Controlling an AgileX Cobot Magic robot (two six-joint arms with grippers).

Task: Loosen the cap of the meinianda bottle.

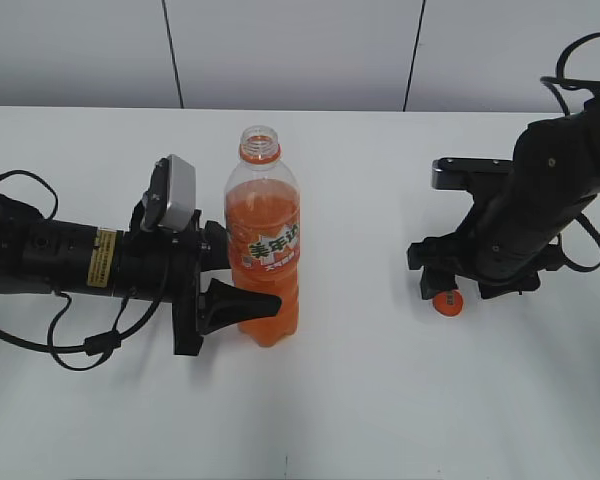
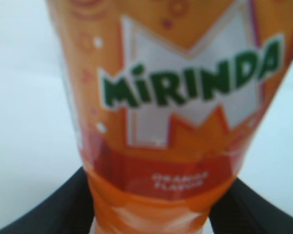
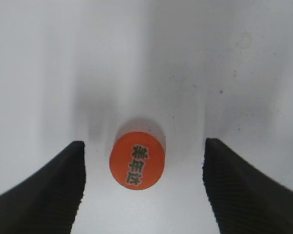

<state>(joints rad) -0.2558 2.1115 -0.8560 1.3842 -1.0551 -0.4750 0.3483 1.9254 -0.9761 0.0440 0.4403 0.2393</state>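
Observation:
The meinianda bottle (image 1: 265, 235) stands upright on the white table, filled with orange drink, and its neck is bare and open at the top. My left gripper (image 1: 252, 285) comes in from the left and is shut on the bottle's lower body. In the left wrist view the label (image 2: 185, 83) fills the frame, with both black fingers (image 2: 44, 214) pressed against the sides. The orange cap (image 1: 447, 302) lies on the table at the right, printed top up. My right gripper (image 3: 144, 187) hangs over it, open, with the cap (image 3: 136, 163) lying free between its fingers (image 3: 49, 195).
A white tabletop (image 1: 360, 400) runs under everything, with a grey panelled wall (image 1: 280, 50) behind it. Black cables (image 1: 80, 350) trail beside the left arm, and more loop above the right arm (image 1: 580, 60).

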